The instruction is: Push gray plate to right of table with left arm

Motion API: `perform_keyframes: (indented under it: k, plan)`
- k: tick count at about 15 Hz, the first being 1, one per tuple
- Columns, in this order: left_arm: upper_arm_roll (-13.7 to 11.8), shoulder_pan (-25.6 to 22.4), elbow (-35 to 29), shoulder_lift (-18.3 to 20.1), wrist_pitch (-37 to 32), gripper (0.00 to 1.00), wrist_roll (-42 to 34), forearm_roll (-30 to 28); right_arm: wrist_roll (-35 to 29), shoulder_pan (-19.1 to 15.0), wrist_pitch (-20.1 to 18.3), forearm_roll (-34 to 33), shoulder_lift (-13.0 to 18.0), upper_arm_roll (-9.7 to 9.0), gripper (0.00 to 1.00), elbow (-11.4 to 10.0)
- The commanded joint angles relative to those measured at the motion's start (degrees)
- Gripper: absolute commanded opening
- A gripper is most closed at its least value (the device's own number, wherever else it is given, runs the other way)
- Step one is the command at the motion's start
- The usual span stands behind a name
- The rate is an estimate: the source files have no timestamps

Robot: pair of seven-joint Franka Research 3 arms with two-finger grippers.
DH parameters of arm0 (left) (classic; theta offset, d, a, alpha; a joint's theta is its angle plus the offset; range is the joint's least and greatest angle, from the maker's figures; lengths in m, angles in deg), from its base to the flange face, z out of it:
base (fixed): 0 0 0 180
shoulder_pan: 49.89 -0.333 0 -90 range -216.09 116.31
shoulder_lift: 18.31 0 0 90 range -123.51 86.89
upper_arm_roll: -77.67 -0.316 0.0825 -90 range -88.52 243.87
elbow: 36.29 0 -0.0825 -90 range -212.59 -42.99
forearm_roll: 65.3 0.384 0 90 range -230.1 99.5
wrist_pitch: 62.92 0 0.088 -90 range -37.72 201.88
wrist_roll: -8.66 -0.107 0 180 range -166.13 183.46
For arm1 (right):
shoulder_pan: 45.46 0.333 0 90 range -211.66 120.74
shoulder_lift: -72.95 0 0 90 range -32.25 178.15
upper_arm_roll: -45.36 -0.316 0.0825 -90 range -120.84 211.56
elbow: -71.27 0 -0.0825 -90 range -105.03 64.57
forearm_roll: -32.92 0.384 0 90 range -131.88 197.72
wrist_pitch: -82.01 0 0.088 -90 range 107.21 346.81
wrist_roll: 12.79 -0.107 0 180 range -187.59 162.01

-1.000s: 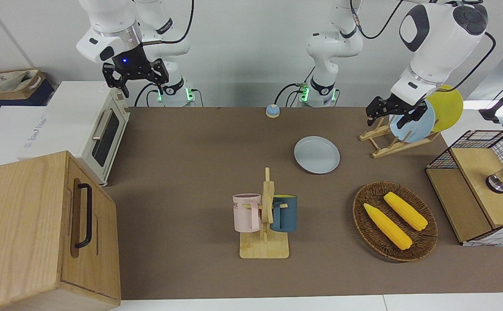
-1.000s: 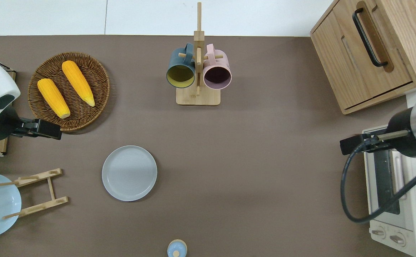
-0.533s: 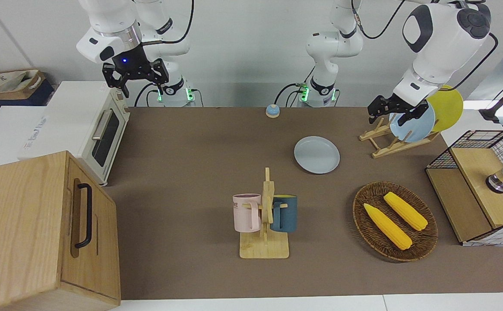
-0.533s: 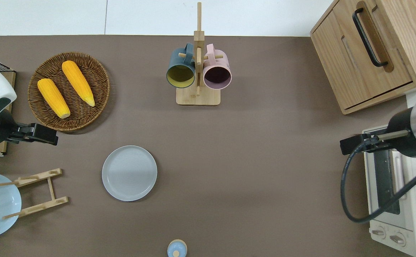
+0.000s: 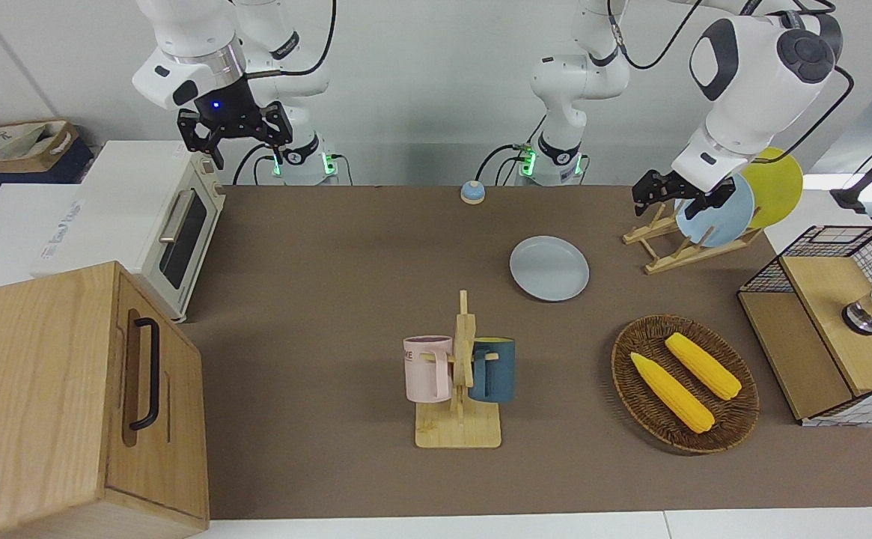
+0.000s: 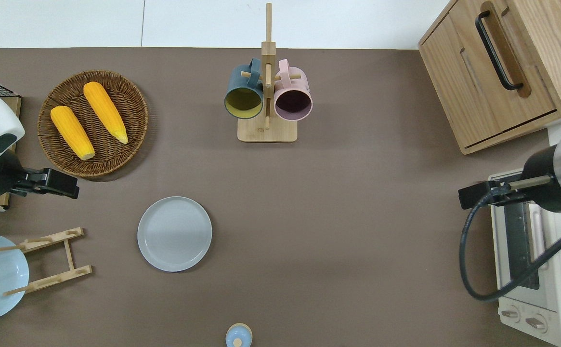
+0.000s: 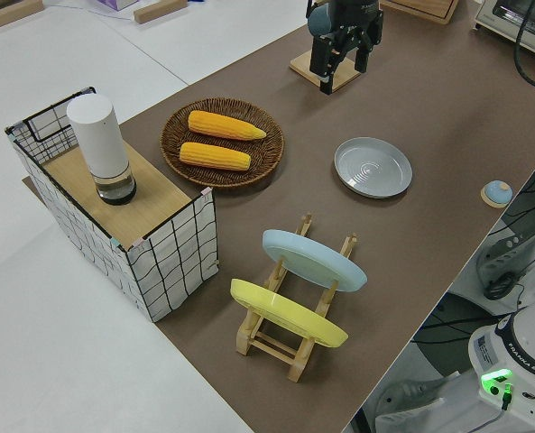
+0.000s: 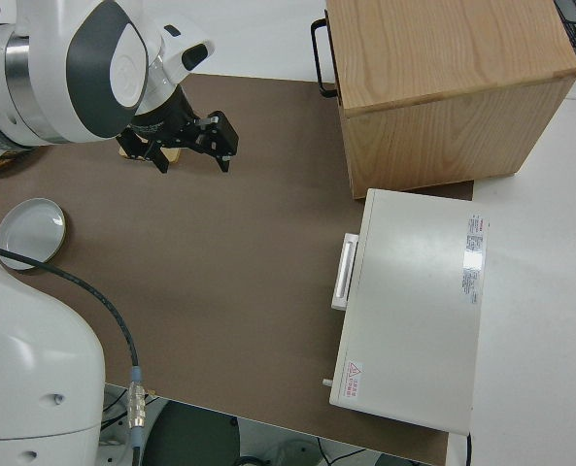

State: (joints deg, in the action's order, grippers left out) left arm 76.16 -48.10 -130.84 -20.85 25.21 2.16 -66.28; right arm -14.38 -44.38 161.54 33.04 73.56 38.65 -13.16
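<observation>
The gray plate lies flat on the brown table, about midway between the mug rack and the robots. My left gripper hangs open and empty in the air. It is over bare table between the wicker basket and the dish rack, toward the left arm's end from the plate and apart from it. The right arm is parked with its gripper open and empty.
A mug rack with two mugs stands farther from the robots than the plate. A wicker basket holds two corn cobs. A dish rack carries a sky-blue and a yellow plate. A toaster oven and a wooden cabinet fill the right arm's end.
The left gripper has shifted slightly toward the robots. The gray plate and the right arm have not moved.
</observation>
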Motion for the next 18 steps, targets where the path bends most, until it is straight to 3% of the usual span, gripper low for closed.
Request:
perform_keyframes:
  k: [1,6,13,18]
  plan:
    - [0.2,0.3,-2.7,1.2,0.4,1.0,0.5,1.1,-0.1,-1.2,-0.7,0.6,0.4,-0.85,0.983,0.2]
    - [0.2,0.3,-7.4,1.7,3.8,1.0,1.4,0.6,-0.1,-1.2,-0.8,0.6,0.4,-0.85,0.983,0.2]
    - [0.3,0.1,-22.6,6.8,17.5,1.0,3.8,0.1,-0.1,-1.2,-0.8,0.6,0.4,-0.85,0.983,0.2]
    - [0.3,0.2,-28.5,7.6,22.9,1.0,3.9,0.0,0.0,-1.2,-0.7,0.6,0.4,-0.85,0.983,0.2]
